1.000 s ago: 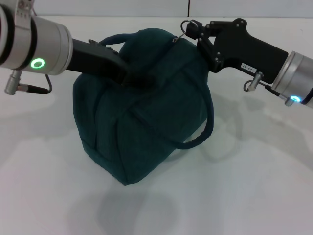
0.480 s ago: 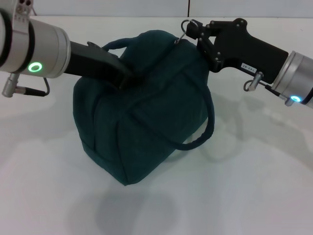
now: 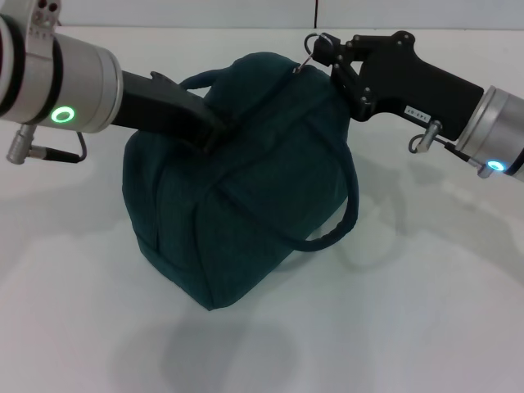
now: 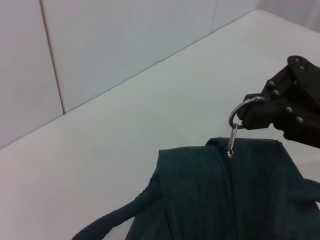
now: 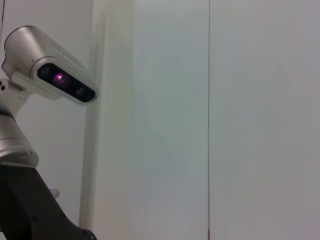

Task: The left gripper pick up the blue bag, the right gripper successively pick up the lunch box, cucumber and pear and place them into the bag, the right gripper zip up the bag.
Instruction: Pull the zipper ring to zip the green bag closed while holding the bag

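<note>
Worktop (image 3: 426, 327): white, carrying the bag (image 3: 237, 213), bulging and apparently zipped along its top. Left hand (image 3: 214, 133) pressed into the bag's upper fabric near a handle; grip state cannot tell. Right hand (image 3: 321, 51) at the bag's far top end, closed on the zip ring (image 4: 239, 114). Judgement: final step, zipping, about done. Next: release the ring.

Blue bag (image 3: 246, 188) sits upright on the table, dark teal and zipped shut, one loop handle drooping down its side (ring zipper pull (image 4: 239, 116) raised at the far end).
</note>
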Controlling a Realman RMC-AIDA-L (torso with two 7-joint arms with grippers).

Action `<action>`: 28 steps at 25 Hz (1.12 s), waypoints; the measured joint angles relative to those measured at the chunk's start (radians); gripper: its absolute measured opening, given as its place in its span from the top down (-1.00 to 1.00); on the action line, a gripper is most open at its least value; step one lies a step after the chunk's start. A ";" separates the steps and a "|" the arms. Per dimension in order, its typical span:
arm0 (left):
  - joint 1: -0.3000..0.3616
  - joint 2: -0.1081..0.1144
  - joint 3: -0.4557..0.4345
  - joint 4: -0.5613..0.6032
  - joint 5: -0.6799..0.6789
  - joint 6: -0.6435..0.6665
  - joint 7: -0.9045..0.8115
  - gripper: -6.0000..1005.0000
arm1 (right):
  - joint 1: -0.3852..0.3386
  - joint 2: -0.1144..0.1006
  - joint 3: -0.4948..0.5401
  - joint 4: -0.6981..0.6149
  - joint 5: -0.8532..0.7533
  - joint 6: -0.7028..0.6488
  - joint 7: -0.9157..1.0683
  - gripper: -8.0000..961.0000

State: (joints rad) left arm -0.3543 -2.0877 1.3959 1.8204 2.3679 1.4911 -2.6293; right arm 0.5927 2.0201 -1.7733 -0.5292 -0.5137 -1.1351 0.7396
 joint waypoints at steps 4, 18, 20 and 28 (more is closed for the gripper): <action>0.000 0.000 -0.001 0.000 -0.004 0.001 0.000 0.78 | -0.002 -0.001 0.000 0.000 0.004 0.000 0.000 0.76; 0.002 0.001 -0.008 0.000 -0.038 0.002 0.001 0.87 | -0.006 -0.003 0.013 0.000 0.006 -0.003 0.009 0.75; 0.002 0.002 -0.011 0.000 -0.057 0.002 0.000 0.87 | -0.009 -0.003 0.022 0.007 0.006 -0.014 0.014 0.75; 0.013 0.003 -0.063 0.000 -0.141 0.004 0.008 0.88 | -0.002 -0.002 0.063 0.062 0.006 -0.034 0.134 0.74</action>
State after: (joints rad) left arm -0.3411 -2.0852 1.3334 1.8205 2.2268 1.4949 -2.6218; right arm 0.5912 2.0181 -1.7105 -0.4668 -0.5079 -1.1691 0.8735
